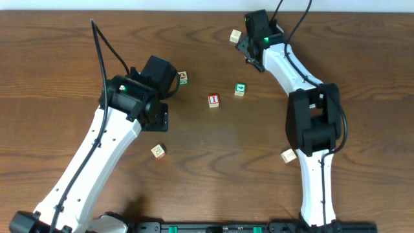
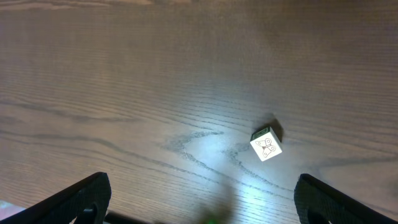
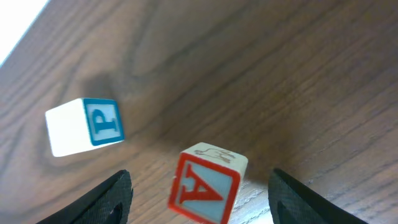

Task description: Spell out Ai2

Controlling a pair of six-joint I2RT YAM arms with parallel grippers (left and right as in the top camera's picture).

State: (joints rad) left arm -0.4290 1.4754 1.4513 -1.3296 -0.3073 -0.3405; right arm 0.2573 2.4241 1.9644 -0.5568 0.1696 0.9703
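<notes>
Red-framed A cube [image 3: 205,186] between parted right claw [image 3: 200,186], seemingly untouched, table [image 3: 280,74] edge close, left claw [image 2: 202,193] wide, open wood around.

Red-framed A wooden cube [image 3: 208,183], face bluish-white; left of it white wooden cube [image 3: 84,126], blue-framed P; dark brown grained table [image 3: 280,74].

A small cube [image 2: 267,144] with a line drawing on its white face lies on the wooden surface [image 2: 124,74], ahead of the wide-spread left claw [image 2: 202,190].
</notes>
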